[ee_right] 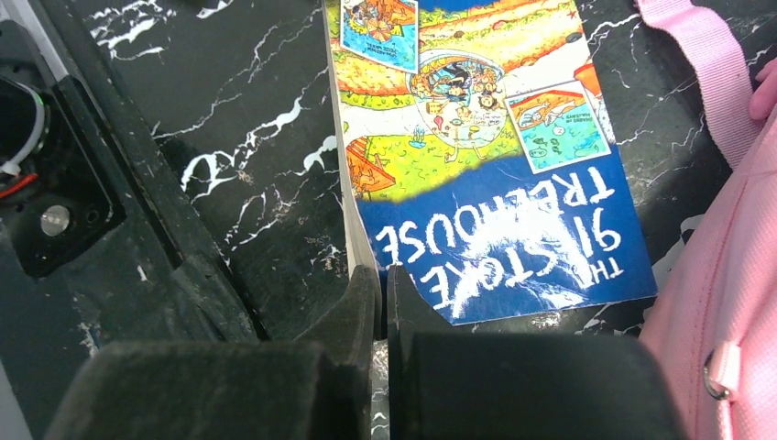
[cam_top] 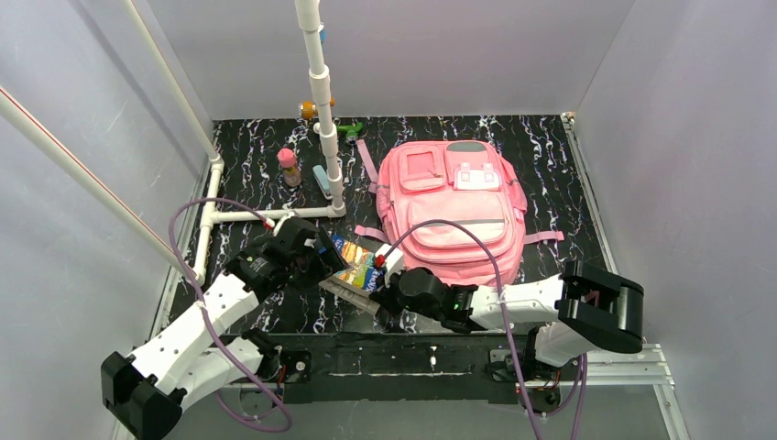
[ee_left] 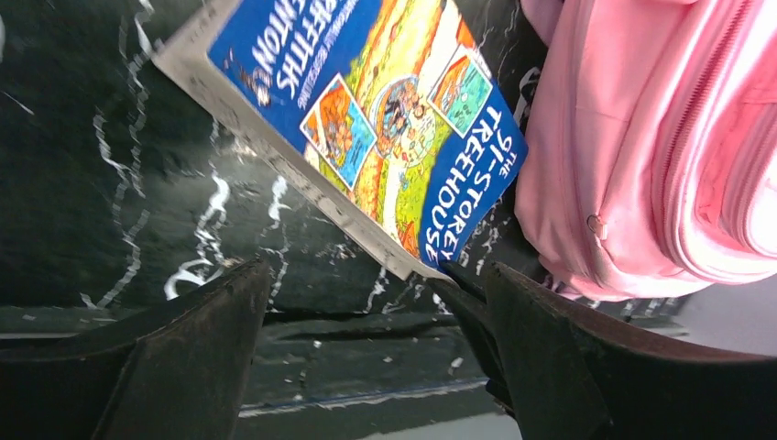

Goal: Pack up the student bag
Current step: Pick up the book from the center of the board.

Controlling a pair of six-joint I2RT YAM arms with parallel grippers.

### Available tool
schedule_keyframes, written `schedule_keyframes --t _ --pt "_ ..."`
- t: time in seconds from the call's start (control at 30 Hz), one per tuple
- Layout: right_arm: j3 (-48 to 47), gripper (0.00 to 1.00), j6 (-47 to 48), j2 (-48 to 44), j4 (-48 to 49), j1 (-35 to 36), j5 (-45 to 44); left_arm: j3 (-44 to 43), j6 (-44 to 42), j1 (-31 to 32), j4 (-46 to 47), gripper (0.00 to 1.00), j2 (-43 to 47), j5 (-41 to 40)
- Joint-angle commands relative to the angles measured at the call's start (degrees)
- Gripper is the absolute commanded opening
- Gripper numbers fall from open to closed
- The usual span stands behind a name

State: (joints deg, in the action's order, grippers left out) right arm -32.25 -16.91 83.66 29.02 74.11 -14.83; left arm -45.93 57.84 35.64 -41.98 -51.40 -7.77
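Looking down from the top camera, you see the large pink fabric student bag [cam_top: 458, 220] lying flat on the black white-veined table [cam_top: 550, 165], front side up, right of centre. A colourful blue-and-yellow paperback book [cam_top: 357, 266] sits tilted just off the bag's near left corner, between your two arms. Your left pincer [cam_top: 316, 252] is at the book's left edge and your right pincer [cam_top: 377, 291] is at its near corner. A small pink-capped bottle [cam_top: 290, 167] stands well apart on the far left, beside a white plastic pipe frame [cam_top: 322, 92].

From the left wrist, your left pincer [ee_left: 376, 270] stands wide, with nothing between its fingers. The book [ee_left: 385, 119] lies beyond them, and the student bag [ee_left: 660, 156] fills the right side.

From the right wrist, your right pincer [ee_right: 380, 275] is pressed narrow on the book's [ee_right: 486, 165] corner, where the white page edge meets the cover. The student bag [ee_right: 715, 302] lies just to the right, one pink strap crossing the table above it.
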Motion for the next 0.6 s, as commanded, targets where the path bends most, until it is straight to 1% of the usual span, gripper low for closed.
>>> schedule_keyframes --t 0.0,0.17,0.23,0.3,0.37,0.43,0.5,0.57 --pt "-2.67 0.01 -3.14 -2.86 -0.85 -0.09 1.45 3.7 12.57 -0.9 5.3 0.88 -0.57 7.67" --pt "-3.31 0.01 -3.04 -2.98 -1.11 -0.04 1.99 8.48 17.64 -1.96 12.06 0.89 -3.57 12.72" --pt "-3.62 0.01 -2.96 -2.66 -1.19 -0.06 2.42 9.89 19.66 -2.55 16.01 0.86 -5.65 14.27" --pt "-4.1 0.01 -2.79 -2.66 -1.63 -0.03 2.77 11.19 20.21 -2.59 20.64 0.78 -7.1 15.18" --pt "-4.31 0.01 -2.91 -2.98 -1.7 -0.06 3.17 12.56 21.17 -2.69 23.87 0.75 -8.34 15.83" --pt "-4.88 0.01 -2.96 -3.22 -2.15 -0.01 3.57 13.85 21.48 -2.68 25.93 0.69 -8.99 15.49" --pt "-5.79 0.01 -2.88 -3.25 -3.09 -0.06 4.19 15.27 21.48 -2.68 27.56 0.6 -8.82 14.1" --pt "-6.65 0.01 -2.87 -3.11 -4.49 -0.01 4.62 16.73 20.79 -2.68 29.74 0.47 -7.98 13.19"
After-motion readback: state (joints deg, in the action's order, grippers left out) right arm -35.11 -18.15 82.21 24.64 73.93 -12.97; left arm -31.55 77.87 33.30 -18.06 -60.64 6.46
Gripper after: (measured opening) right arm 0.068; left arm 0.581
